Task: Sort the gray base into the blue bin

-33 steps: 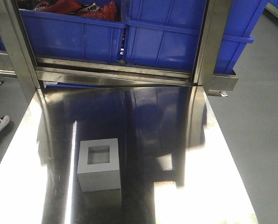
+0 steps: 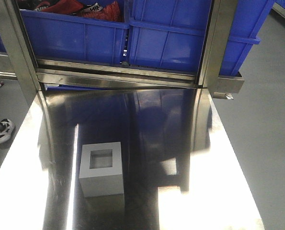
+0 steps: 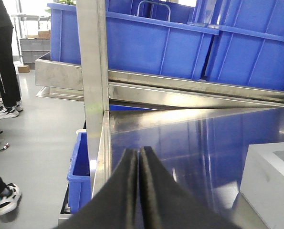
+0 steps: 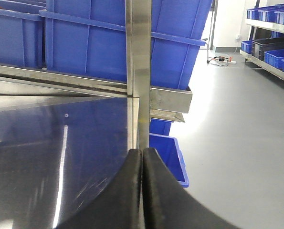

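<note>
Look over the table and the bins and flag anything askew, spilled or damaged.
Nothing stands out. The gray base stands squarely on the steel table, recess facing up, with no damage visible. The blue bins sit level on the rack behind it. Nothing is spilled. The left gripper and right gripper are shut, empty.

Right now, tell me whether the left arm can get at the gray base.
Probably yes: the gray base sits on the steel table to the right of the left gripper, nothing between. Its shut jaws must open first.
</note>
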### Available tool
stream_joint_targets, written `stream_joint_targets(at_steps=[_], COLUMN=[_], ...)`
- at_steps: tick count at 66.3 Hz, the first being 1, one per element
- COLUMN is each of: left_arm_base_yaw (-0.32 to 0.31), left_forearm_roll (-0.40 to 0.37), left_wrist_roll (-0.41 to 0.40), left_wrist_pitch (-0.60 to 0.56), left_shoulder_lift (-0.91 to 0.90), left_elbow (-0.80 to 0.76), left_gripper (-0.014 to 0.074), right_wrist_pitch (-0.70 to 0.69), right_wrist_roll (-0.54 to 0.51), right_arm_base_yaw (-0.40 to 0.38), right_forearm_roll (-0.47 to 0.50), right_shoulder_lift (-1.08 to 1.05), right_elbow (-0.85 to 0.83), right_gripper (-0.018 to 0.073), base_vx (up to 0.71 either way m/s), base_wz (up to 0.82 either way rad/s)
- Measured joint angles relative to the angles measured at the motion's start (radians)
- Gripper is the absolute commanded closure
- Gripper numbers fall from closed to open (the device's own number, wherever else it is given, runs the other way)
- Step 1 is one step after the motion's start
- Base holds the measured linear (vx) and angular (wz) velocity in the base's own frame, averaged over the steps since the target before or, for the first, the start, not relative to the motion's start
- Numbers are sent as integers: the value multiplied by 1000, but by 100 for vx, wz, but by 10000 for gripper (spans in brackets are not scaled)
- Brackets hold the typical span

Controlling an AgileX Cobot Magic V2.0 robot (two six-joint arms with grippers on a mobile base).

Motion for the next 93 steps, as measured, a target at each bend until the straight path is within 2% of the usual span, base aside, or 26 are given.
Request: stream_joint_targets(at_steps=[44, 52, 63, 71, 83, 93], left_arm_base_yaw=[0, 0, 0, 0, 0, 0], left_forearm_roll=[0, -2, -4, -5, -5, -5], left_wrist_roll=[0, -39, -144, -172, -176, -158], left_wrist_pitch=[-10, -9, -18, -37, 28, 188], left_shoulder_lift=[0, 0, 0, 41, 214, 374], left_elbow=[0, 0, 0, -6, -146, -312], left_gripper=[602, 602, 602, 602, 602, 602], right_wrist_pitch=[0, 0, 0, 0, 0, 0], right_wrist_roll=[0, 0, 0, 0, 0, 0], right_arm_base_yaw=[0, 0, 0, 0, 0, 0], right_forearm_roll=[0, 0, 0, 0, 0, 0], right_shoulder_lift=[0, 0, 0, 0, 0, 0], right_elbow=[0, 0, 0, 0, 0, 0], right_gripper=[568, 568, 568, 568, 568, 568], base_vx=[0, 0, 0, 0, 0, 0], base_wz=[0, 0, 0, 0, 0, 0])
